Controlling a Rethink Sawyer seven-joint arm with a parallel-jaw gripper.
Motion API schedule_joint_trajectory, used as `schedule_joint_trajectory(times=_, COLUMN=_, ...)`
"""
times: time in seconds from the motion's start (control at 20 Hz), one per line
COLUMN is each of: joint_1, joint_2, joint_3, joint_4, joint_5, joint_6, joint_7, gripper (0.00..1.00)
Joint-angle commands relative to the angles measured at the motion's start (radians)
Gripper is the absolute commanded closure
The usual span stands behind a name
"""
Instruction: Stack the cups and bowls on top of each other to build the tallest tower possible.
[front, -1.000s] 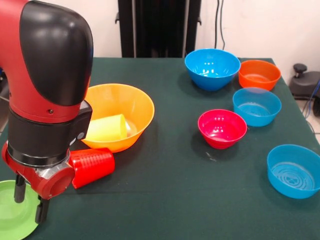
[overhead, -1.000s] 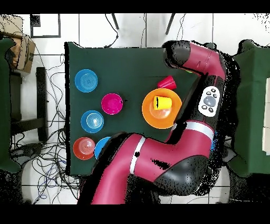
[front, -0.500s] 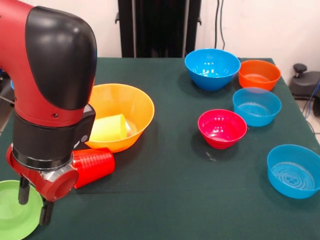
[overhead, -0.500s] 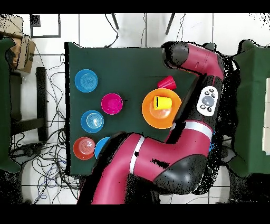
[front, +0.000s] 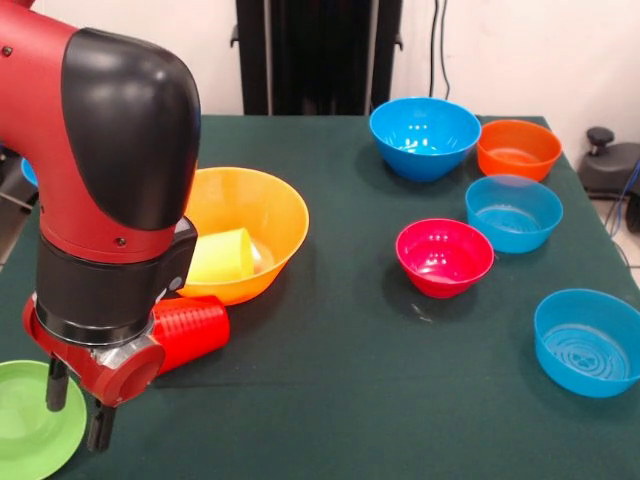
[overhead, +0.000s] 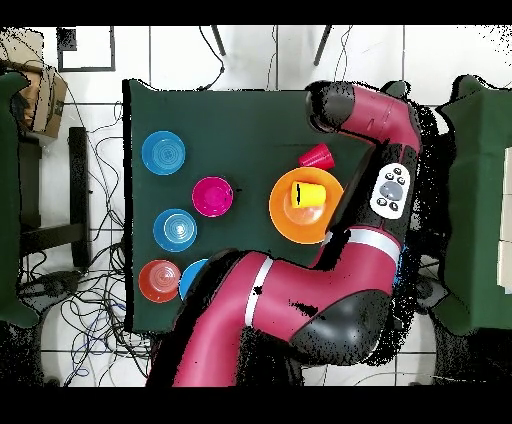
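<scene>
Yellow cup (front: 222, 256) lies inside yellow-orange bowl (front: 275, 205).

My gripper (front: 76, 412) moved a bit right and lower in front view, now over edge of green bowl (front: 25, 425).

The gripper (front: 76, 410) straddles the light green bowl's (front: 30, 425) rim; the red cup (front: 190, 330) lies just behind it, with bare table (front: 330, 390) alongside.
</scene>
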Motion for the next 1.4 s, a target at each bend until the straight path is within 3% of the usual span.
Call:
schedule_joint_trajectory(times=0.05, joint_1=0.042, joint_2=-0.044, joint_3=0.086, joint_4=0.055, joint_5=-0.023, joint_6=0.08, joint_7=-0.023, gripper=0.0)
schedule_joint_trajectory(times=0.35, joint_1=0.059, joint_2=-0.004, joint_3=0.054, joint_4=-0.061, joint_5=-0.002, joint_6=0.178, joint_7=0.025, gripper=0.0)
schedule_joint_trajectory(times=0.6, joint_1=0.064, joint_2=-0.008, joint_3=0.045, joint_4=-0.058, joint_5=-0.01, joint_6=0.197, joint_7=0.027, gripper=0.0)
schedule_joint_trajectory(times=0.75, joint_1=0.078, joint_2=-0.041, joint_3=0.024, joint_4=-0.056, joint_5=-0.002, joint_6=0.256, joint_7=0.05, gripper=0.0)
schedule_joint_trajectory(times=1.05, joint_1=0.088, joint_2=-0.03, joint_3=-0.016, joint_4=-0.173, joint_5=0.071, joint_6=0.384, joint_7=0.172, gripper=0.0)
schedule_joint_trajectory(times=1.4, joint_1=0.073, joint_2=0.062, joint_3=-0.11, joint_4=-0.365, joint_5=0.135, joint_6=0.522, joint_7=0.202, gripper=0.0)
